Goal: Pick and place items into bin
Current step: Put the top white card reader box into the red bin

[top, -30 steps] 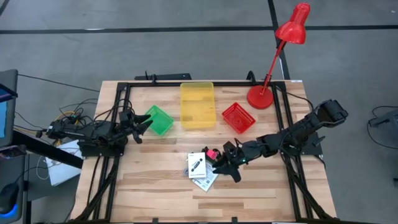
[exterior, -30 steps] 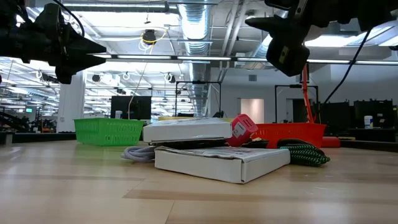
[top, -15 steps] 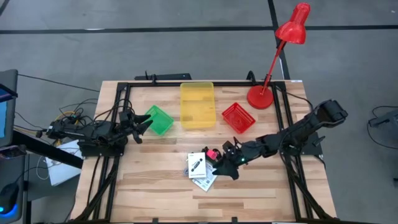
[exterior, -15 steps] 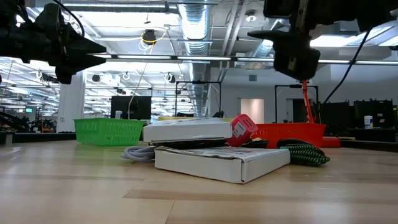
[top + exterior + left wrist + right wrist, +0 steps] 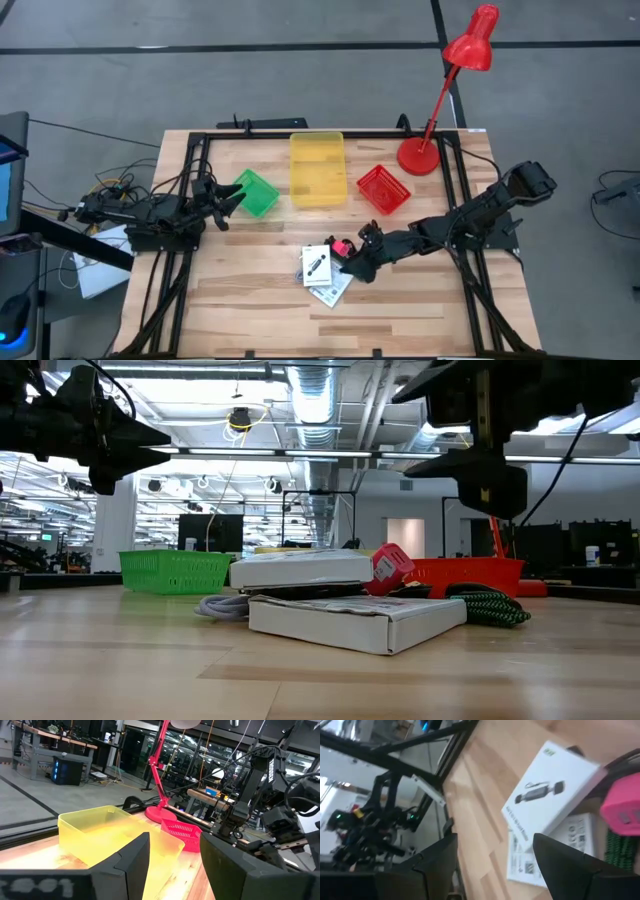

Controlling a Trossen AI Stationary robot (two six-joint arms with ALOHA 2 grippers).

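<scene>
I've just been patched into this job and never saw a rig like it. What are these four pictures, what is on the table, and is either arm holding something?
Two dark robot arms work at a wooden table. One picture looks straight down, one looks level across the tabletop, and one comes from each wrist.

At the back stand a green bin, a yellow bin, a red bin and a red lamp. Nearer the front lies a pile of white packets with a small pink block.

The right gripper hovers open by the pile, holding nothing. The left gripper waits open beside the green bin, also holding nothing.
</scene>
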